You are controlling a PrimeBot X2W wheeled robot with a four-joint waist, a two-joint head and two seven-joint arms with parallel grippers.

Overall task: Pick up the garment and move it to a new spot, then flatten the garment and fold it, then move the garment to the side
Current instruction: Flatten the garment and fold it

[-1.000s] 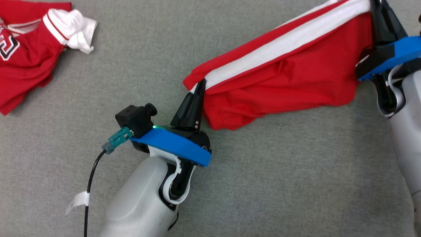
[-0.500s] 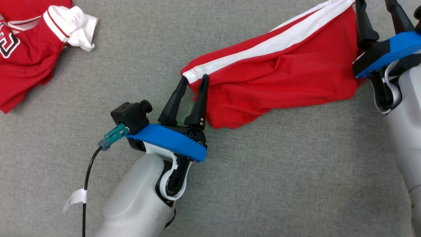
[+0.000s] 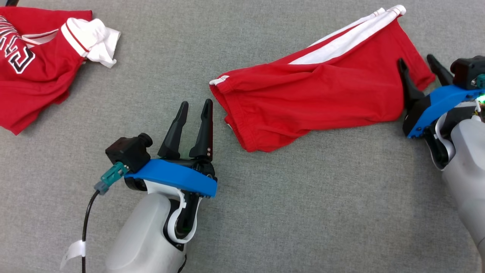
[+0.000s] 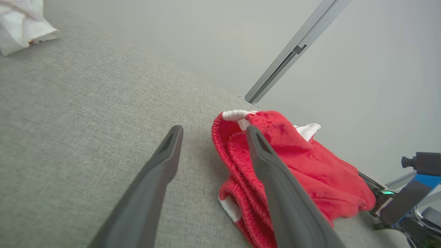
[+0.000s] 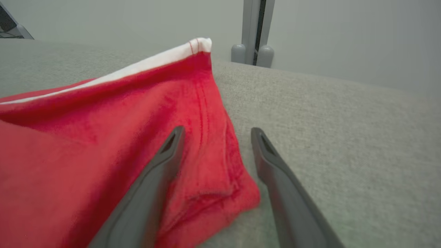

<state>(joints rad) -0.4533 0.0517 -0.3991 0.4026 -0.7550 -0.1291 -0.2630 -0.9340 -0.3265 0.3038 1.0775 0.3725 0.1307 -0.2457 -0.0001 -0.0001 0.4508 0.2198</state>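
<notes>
- Head view: shows red shorts (image 3: 322, 94) with white side stripe (image 3: 341, 41), laid lengthwise on grey fabric surface (image 3: 265, 212), right of centre; waistband (image 3: 237, 117) to the left, leg hems (image 3: 411, 41) to the right. Rumpled, upper edge rolled over on itself.
- Shows left gripper (image 3: 196, 102) just beside the waistband end and apart from it, fingers (image 3: 175, 129) moderately spread, holding nothing.
- Shows right gripper (image 3: 415, 59) at the hem end, spread wide, one finger over the red cloth, nothing pinched.
- Lists also a red jersey (image 3: 34, 76) with white lettering, crumpled at upper left, well apart from the shorts.
- Left wrist view: looks along parted, empty fingers; puts the elastic waistband just right of the gap, partly behind the right-hand finger. Cannot tell whether touching. Metal rail (image 4: 296, 51) beyond the surface edge.
- Right wrist view: places a hem corner (image 5: 241, 196) between the parted fingers, slack on the surface, not clamped.
- Progress, as judged: pick-up and relocation look done, garment lying released. Flattening only partly achieved, creases and rolled edge remaining. Folding and shift to the side not yet begun.
</notes>
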